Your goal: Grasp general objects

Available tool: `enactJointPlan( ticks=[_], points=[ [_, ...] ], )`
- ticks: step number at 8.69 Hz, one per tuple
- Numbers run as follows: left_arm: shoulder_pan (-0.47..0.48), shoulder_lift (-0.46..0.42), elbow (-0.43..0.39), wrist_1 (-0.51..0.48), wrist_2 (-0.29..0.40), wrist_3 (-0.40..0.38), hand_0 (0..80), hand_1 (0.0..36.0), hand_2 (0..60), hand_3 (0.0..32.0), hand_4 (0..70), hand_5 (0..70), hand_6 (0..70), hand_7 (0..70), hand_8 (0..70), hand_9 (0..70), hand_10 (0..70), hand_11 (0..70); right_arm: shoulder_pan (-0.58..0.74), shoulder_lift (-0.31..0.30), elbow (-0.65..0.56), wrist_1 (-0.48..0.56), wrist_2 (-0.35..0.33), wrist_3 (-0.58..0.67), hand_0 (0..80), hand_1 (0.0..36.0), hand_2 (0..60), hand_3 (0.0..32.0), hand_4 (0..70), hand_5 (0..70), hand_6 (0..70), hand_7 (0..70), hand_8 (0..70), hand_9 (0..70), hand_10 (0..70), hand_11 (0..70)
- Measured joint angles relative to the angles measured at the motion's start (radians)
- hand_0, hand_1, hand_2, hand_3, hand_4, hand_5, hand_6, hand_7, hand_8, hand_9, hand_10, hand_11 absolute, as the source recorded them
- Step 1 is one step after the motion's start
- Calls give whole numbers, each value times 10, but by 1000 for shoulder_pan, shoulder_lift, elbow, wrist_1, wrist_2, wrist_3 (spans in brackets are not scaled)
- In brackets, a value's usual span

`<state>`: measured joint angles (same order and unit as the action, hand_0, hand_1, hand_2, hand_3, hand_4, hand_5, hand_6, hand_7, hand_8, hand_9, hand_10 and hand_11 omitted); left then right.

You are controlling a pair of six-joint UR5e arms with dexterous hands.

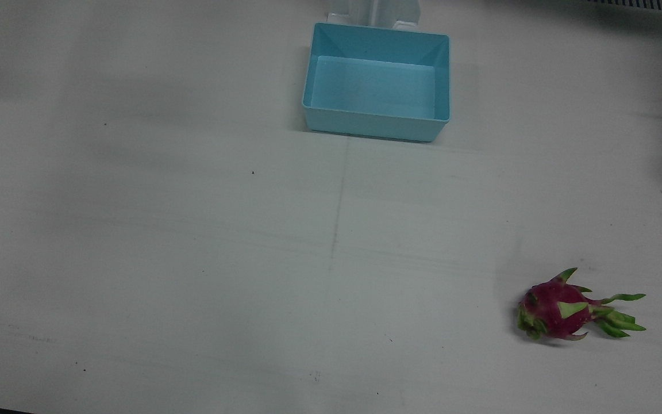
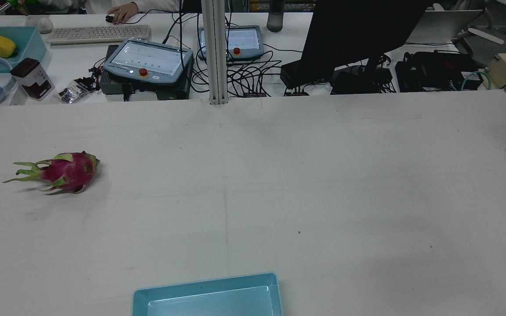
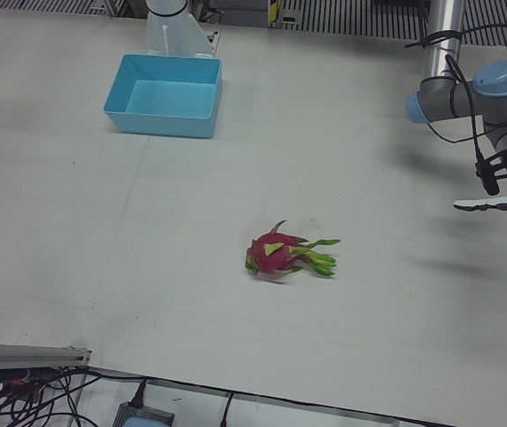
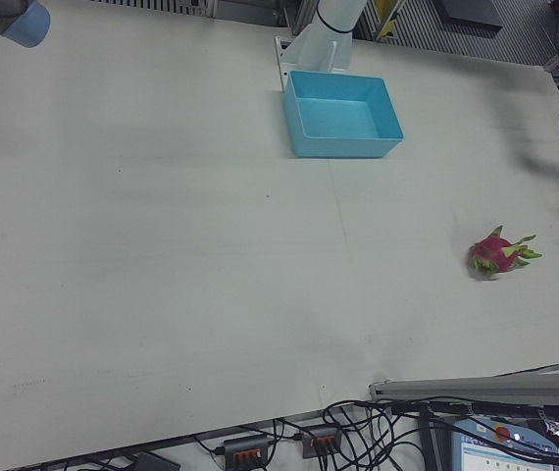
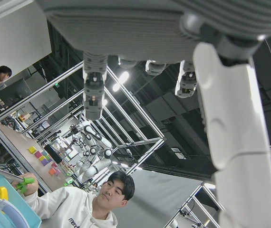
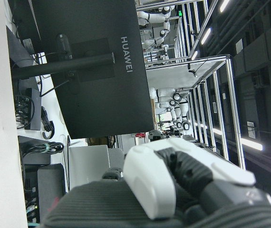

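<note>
So far you have nothing in hand: the magenta dragon fruit with green leafy scales lies on its side on the white table, untouched, so the whole grasp is yet to do. Going left to right in the rear view, the fruit sits far out on the left-arm half, then comes bare cloth, with the shallow light-blue rectangular plastic bin at the near edge close to centre, well apart from the fruit. That bin holds nothing. If it is meant as the drop spot, I'd judge you need to reach, close on the fruit's body, lift and carry. Your left hand is raised off the table with its fingers spread and holds nothing. Your right hand shows only partly, and I cannot tell whether its fingers are apart or together.
</note>
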<state>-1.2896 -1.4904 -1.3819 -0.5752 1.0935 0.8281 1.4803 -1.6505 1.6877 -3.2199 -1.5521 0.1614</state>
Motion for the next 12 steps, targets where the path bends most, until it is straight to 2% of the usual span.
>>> enactJointPlan(
  ticks=[5, 6, 7, 9, 10, 11, 12],
  points=[
    [0, -2, -6, -4, 7, -7, 509, 179, 88, 126, 92, 0, 5, 31, 0, 0, 28, 62, 0, 0, 1, 0, 0, 0, 0, 0, 0, 0, 0, 0, 0, 0, 0, 0, 0, 0],
    [-1, -2, -20, 2, 16, -10, 519, 188, 90, 46, 39, 345, 6, 34, 0, 0, 26, 59, 0, 0, 1, 0, 0, 0, 0, 0, 0, 0, 0, 0, 0, 0, 0, 0, 0, 0],
    [-1, -2, -43, 22, 25, -11, 533, 194, 72, 0, 0, 700, 9, 39, 0, 0, 24, 57, 0, 1, 2, -1, 0, 0, 0, 0, 0, 0, 0, 0, 0, 0, 0, 0, 0, 0],
    [-4, 3, -109, 84, 91, -9, 548, 201, 58, 0, 0, 700, 17, 49, 0, 0, 18, 49, 1, 0, 2, -1, 0, 0, 0, 0, 0, 0, 0, 0, 0, 0, 0, 0, 0, 0],
    [-7, 18, -180, 143, 148, 9, 576, 214, 37, 0, 0, 700, 20, 55, 0, 0, 3, 28, 1, 0, 3, -1, 0, 0, 0, 0, 0, 0, 0, 0, 0, 0, 0, 0, 0, 0],
    [-7, 40, -267, 218, 200, 56, 547, 184, 8, 0, 0, 700, 21, 54, 0, 0, 0, 4, 1, 0, 3, -1, 0, 0, 0, 0, 0, 0, 0, 0, 0, 0, 0, 0, 0, 0],
    [-7, 54, -342, 295, 240, 117, 533, 170, 13, 0, 10, 700, 43, 70, 0, 0, 0, 0, 1, 0, 3, -1, 0, 0, 0, 0, 0, 0, 0, 0, 0, 0, 0, 0, 0, 0]
  ],
)
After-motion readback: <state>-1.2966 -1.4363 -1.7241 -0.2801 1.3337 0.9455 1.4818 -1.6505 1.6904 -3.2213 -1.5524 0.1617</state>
